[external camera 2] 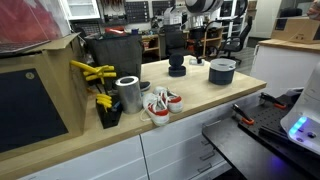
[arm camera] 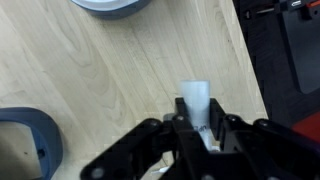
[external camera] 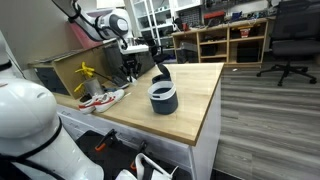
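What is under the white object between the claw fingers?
In the wrist view, only bare wooden tabletop shows under the white object. The claw covers its lower part, but it is held clear of the wood.

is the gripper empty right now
No, in the wrist view the gripper is shut on a white block above the wooden table.

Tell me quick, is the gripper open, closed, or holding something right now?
Gripper: jaws closed on a small white object; what the object is cannot be told.
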You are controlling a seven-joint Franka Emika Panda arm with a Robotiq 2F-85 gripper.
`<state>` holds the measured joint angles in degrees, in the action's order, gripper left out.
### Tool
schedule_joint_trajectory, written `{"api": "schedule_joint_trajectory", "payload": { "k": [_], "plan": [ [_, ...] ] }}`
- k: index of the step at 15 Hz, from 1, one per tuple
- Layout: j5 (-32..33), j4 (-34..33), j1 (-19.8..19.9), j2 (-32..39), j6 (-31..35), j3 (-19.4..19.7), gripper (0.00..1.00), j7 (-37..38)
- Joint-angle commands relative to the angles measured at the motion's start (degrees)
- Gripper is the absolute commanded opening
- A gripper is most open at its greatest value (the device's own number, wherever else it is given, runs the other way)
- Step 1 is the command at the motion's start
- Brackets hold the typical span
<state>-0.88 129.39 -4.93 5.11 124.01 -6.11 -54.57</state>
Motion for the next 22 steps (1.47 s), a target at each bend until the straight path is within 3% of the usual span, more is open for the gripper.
{"api": "schedule_joint_trajectory", "payload": {
  "k": [1, 5, 12, 17, 19, 22],
  "plan": [
    [0.04, 2.85, 0.43, 1.45, 6.53, -0.04, 0.07, 1.31],
    [0.01, 6.92, 0.81, 3.38, 13.89, -0.33, 0.07, 2.03],
    [6.55, 13.95, -0.11, 7.14, 26.71, -0.54, 0.07, 7.63],
    [11.31, 15.14, 0.12, 8.83, 30.60, -0.57, 0.07, 12.10],
    [12.37, 14.95, 0.41, 8.94, 30.84, -0.34, 0.52, 12.85],
    [12.04, 14.81, 1.86, 7.60, 29.99, -0.41, 0.62, 11.76]
  ]
}}
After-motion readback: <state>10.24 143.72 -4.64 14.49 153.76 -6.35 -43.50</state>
